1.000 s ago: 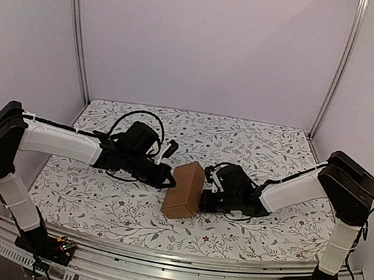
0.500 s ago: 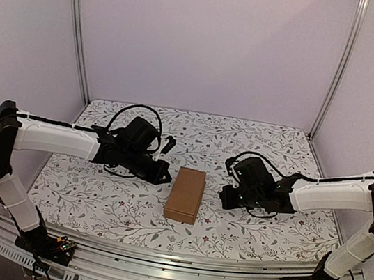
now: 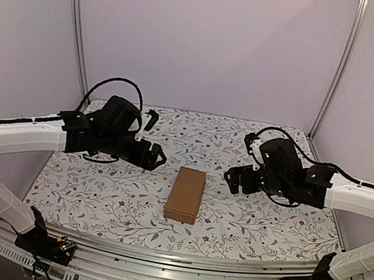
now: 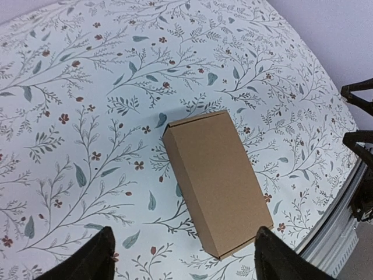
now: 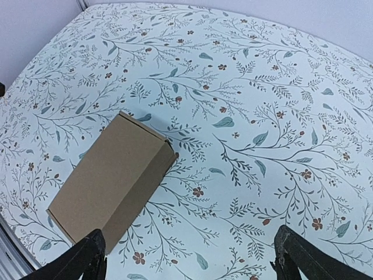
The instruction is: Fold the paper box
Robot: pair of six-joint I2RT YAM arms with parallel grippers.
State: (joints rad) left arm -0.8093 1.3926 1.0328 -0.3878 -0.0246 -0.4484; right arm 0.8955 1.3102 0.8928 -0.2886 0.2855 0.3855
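"Where was the plain brown cardboard box [image 3: 186,195]?"

"Closed, lying flat at the centre of the floral-patterned surface [image 3: 266,226]. The left fingers [image 4: 96,259] hung at its 10 o'clock and the right fingers [image 5: 87,259] at 2 o'clock. Both pairs were spread apart, touching nothing."

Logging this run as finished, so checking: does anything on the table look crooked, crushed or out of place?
Nothing stands out. The paper box lies flat and closed on the floral cloth, its edges straight with no dents showing. The left tool and right tool both stand open, clear of it.
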